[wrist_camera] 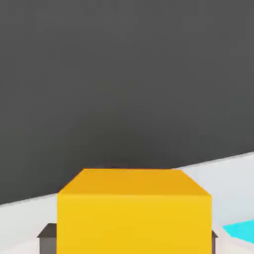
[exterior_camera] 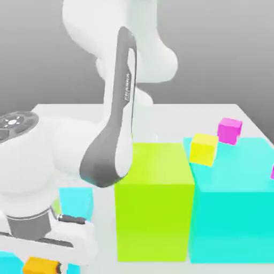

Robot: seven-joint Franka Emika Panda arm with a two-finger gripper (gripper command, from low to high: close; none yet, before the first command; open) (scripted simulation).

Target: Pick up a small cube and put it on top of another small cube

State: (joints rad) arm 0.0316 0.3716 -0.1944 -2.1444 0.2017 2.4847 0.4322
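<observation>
Orange cube (wrist_camera: 134, 213) sits clenched between dark fingers (wrist_camera: 47, 238) (exterior view adds lime block (exterior_camera: 155, 203)).

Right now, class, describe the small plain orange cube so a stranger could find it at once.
Start at the big lime block and look toward the exterior view's lower left, under the white arm's gripper. There sits the small plain orange cube, clamped between dark fingers; the other small cubes are paler yellow and magenta.
</observation>
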